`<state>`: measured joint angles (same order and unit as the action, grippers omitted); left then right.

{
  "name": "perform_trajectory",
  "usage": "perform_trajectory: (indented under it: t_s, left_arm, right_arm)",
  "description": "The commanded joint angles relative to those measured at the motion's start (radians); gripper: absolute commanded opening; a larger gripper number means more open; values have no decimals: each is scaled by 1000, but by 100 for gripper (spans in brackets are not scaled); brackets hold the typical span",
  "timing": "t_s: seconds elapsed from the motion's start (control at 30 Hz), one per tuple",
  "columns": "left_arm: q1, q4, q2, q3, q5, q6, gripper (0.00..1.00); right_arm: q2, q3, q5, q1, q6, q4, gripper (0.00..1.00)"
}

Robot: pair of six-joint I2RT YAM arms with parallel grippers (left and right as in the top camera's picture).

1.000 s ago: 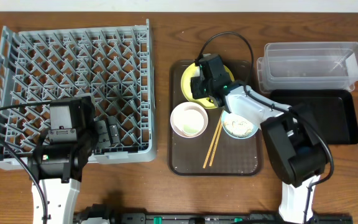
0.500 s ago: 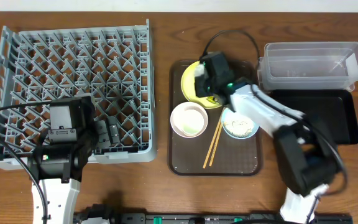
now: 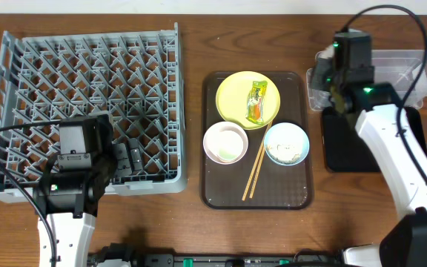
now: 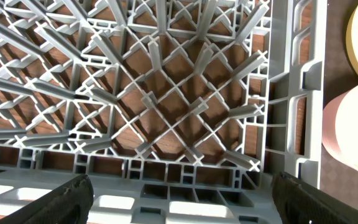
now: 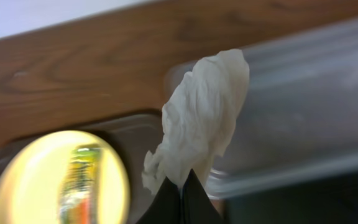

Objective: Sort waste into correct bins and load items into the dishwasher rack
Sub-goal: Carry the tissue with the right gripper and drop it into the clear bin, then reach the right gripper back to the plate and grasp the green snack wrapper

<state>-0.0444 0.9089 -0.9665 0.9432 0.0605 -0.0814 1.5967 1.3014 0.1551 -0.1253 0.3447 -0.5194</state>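
Note:
My right gripper (image 5: 182, 186) is shut on a crumpled white tissue (image 5: 204, 118) and holds it over the left end of the clear tub (image 3: 391, 74), next to the black tray (image 3: 414, 141). The green-and-orange wrapper (image 3: 255, 100) lies on the yellow plate (image 3: 232, 96). The white bowl (image 3: 225, 142), the light blue bowl (image 3: 286, 144) with rice in it, and the chopsticks (image 3: 253, 172) sit on the brown tray (image 3: 213, 193). My left gripper (image 4: 182, 190) is open and empty over the front right corner of the grey rack (image 3: 87, 81). No small cup shows.
The right arm (image 3: 391, 148) reaches over the black tray. The rack's pegs (image 4: 166, 93) stand below my left gripper. Bare wood lies between the rack and the brown tray.
My right gripper has lifted off the yellow plate with the tissue and swung right to the clear tub. The wrapper on the plate is now uncovered. The left arm has not moved.

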Motion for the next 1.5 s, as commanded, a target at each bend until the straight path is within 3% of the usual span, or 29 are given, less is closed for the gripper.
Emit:
perform_trajectory:
  t_s: [0.0, 0.07, 0.1, 0.2, 0.4, 0.6, 0.8, 1.1, 1.47]
  left_arm:
    - [2, -1, 0, 21, -1, -6, 93]
    - [2, -2, 0, 21, -1, -6, 93]
    - [2, -2, 0, 21, -1, -6, 93]
    - [2, -2, 0, 21, -1, -6, 93]
    - [2, -2, 0, 21, -1, -6, 93]
    - [2, -1, 0, 21, -1, -6, 93]
    - [2, -2, 0, 21, -1, -6, 93]
    - [2, -2, 0, 21, -1, -6, 93]
    - [2, -1, 0, 21, -1, -6, 93]
  right_arm:
    - [23, -8, 15, 67, 24, -24, 12]
    - [27, -8, -30, 90, 24, -20, 54]
    - [27, -8, -37, 96, 25, -12, 68]
    - [19, -8, -57, 101, 23, 26, 80]
    - [10, -8, -278, 63, -14, 59, 80]
    - [10, -8, -33, 11, -16, 52, 82]
    - [11, -8, -222, -23, -76, 64, 84]
    - [69, -21, -179, -152, -75, 64, 82]
    - [309, -21, -129, -265, 105, 124, 88]
